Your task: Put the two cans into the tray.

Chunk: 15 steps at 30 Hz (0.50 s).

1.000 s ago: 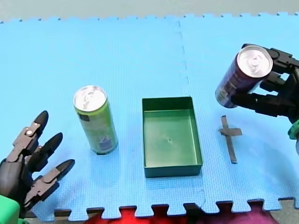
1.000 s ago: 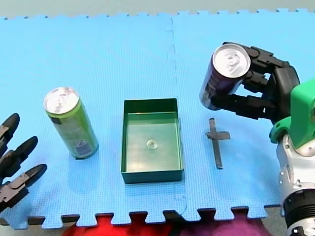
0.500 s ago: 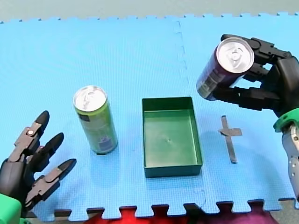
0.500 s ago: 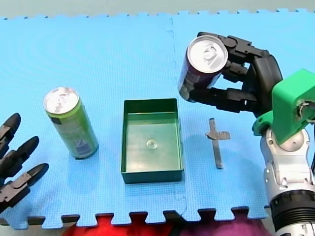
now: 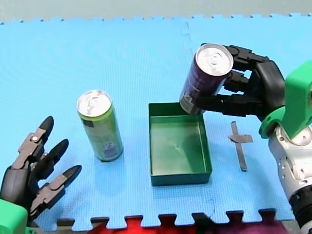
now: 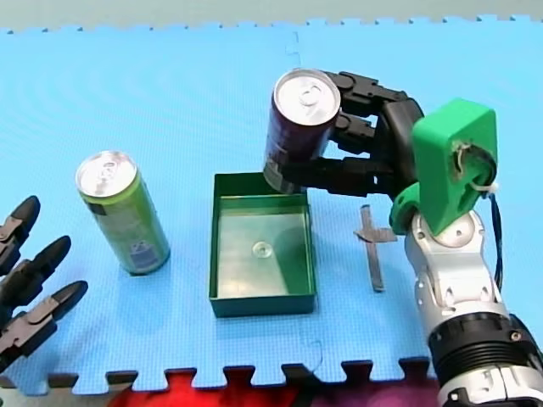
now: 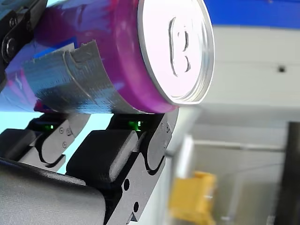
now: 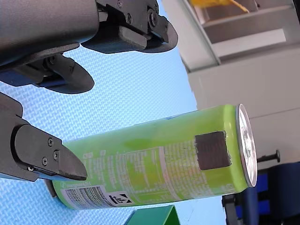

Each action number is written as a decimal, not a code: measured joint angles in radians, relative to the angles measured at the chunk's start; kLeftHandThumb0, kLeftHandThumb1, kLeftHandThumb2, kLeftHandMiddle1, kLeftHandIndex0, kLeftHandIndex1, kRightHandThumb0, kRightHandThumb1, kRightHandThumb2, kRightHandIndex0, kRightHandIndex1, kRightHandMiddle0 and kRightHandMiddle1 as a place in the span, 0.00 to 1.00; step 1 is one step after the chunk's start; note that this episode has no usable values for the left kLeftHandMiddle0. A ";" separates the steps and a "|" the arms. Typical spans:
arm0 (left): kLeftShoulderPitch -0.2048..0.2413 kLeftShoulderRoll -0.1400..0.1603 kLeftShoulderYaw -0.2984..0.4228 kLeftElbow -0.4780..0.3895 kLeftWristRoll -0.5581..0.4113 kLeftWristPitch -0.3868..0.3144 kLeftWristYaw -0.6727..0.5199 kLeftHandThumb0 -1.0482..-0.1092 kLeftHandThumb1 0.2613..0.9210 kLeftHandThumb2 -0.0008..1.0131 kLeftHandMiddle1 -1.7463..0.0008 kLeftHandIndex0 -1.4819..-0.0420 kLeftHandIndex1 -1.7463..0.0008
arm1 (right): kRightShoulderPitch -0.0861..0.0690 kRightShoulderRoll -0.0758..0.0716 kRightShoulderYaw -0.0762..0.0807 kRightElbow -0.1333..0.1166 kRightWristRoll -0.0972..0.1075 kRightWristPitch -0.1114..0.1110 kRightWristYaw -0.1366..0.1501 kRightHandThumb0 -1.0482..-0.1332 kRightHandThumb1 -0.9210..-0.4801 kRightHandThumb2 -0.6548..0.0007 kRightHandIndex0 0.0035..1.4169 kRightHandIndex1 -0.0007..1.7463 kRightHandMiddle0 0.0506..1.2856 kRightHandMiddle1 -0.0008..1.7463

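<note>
In the upper right of the head view, the right hand (image 5: 247,92) has its fingers (image 5: 224,103) wrapped round the tilted purple can (image 5: 204,78), which hangs above the far right corner of the green tray (image 5: 180,178). The green can (image 5: 100,127) stands upright on the blue foam mat (image 5: 122,58), left of the tray. The left hand (image 5: 36,168), at lower left, holds nothing.

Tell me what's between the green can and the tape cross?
The green tray, in the head views; the right hand holds a purple can over its rim.

The right hand (image 5: 246,90) has swung leftward with the purple can (image 5: 205,77) clamped in its fingers (image 5: 224,103). The can's base, earlier out above the tape (image 5: 240,146), now hangs over the tray's (image 5: 179,178) far right corner.
</note>
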 measured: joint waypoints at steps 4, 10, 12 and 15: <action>-0.004 -0.001 -0.001 0.000 -0.001 0.007 0.002 0.00 0.93 0.00 1.00 0.84 1.00 | -0.034 0.005 0.009 0.021 -0.010 0.069 -0.020 0.72 0.38 1.00 0.99 0.00 0.99 0.00; -0.010 -0.002 -0.001 -0.001 -0.011 0.018 -0.002 0.00 0.91 0.00 1.00 0.84 1.00 | -0.095 0.028 0.005 0.153 -0.011 0.065 -0.027 0.72 0.38 1.00 0.99 0.00 0.99 0.00; -0.011 -0.003 0.000 -0.002 -0.013 0.020 -0.001 0.00 0.91 0.00 1.00 0.84 1.00 | -0.113 0.034 0.002 0.176 -0.009 0.068 -0.025 0.72 0.38 1.00 0.99 0.00 0.99 0.00; -0.011 -0.004 0.000 -0.007 -0.015 0.025 0.000 0.00 0.91 0.00 1.00 0.84 1.00 | -0.136 0.045 -0.004 0.214 -0.006 0.066 -0.022 0.73 0.38 1.00 0.99 0.00 0.99 0.00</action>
